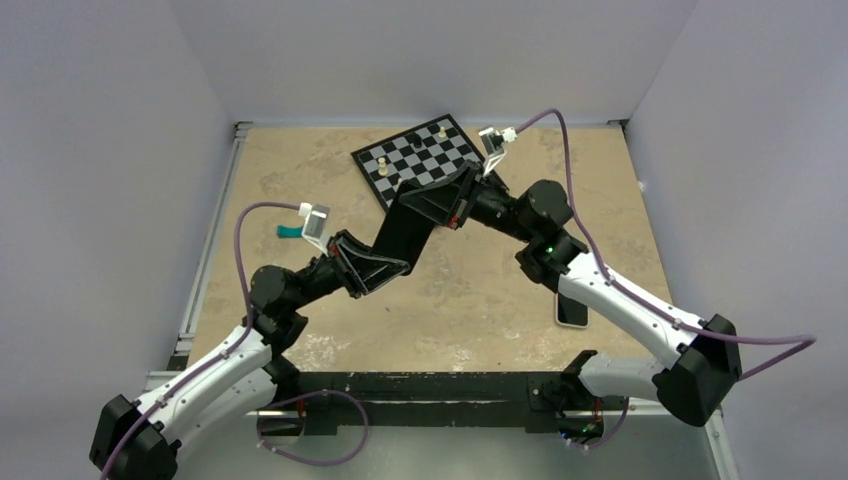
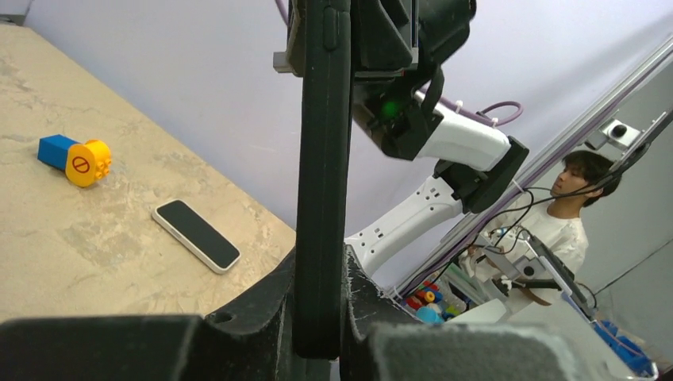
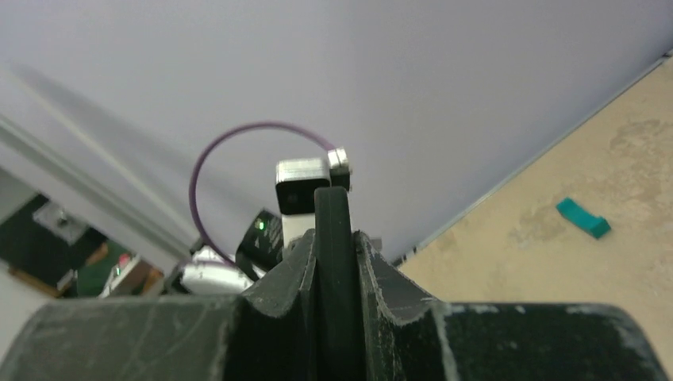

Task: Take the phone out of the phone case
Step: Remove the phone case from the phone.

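Observation:
The black phone case (image 1: 412, 225) hangs in the air over the middle of the table, held at both ends. My left gripper (image 1: 385, 262) is shut on its lower near end, and in the left wrist view the phone case (image 2: 321, 159) stands edge-on between the pads of the left gripper (image 2: 320, 317). My right gripper (image 1: 452, 205) is shut on the far upper end, with the phone case (image 3: 334, 238) pinched in the right gripper (image 3: 335, 266). The phone (image 1: 572, 310) lies apart, flat and screen up, on the table under my right arm. The phone (image 2: 195, 235) also shows white-rimmed in the left wrist view.
A chessboard (image 1: 425, 155) with a few pieces lies at the back of the table. A small teal piece (image 1: 288, 232) sits at the left. A blue and yellow toy block (image 2: 77, 157) rests beyond the phone. A person (image 2: 575, 198) sits outside the enclosure.

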Motion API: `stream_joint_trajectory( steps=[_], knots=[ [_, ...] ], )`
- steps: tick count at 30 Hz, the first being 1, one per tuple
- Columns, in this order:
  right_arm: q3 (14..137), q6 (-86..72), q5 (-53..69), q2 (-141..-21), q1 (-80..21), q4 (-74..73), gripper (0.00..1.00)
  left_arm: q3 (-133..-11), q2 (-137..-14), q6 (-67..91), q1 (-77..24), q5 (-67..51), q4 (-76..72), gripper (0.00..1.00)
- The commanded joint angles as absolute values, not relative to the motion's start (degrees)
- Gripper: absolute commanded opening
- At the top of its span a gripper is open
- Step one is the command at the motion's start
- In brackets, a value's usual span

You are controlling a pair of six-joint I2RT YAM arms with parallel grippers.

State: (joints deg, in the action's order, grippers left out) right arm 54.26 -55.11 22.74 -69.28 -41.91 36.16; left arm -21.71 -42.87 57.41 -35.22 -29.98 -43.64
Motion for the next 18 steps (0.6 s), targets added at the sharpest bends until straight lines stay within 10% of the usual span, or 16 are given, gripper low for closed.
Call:
stream_joint_trajectory(
  steps=[1, 13, 18],
  knots=[
    [62.1, -42.3, 43.24, -68.0, -38.54, 13.91, 0.11, -22.11, -41.68, 49.51, -32.2, -29.38, -38.97, 0.0],
    [64.38, -37.34, 49.28, -67.23, -37.57, 5.49, 0.0, -25.73, -43.19, 53.12, -29.82, -37.96, -32.22, 0.0],
    [53.74, -53.68, 34.88, -61.79, -37.1, 26.46, 0.0, -22.1, -45.18, 61.34, -29.88, -34.37, -39.32, 0.34]
  ],
)
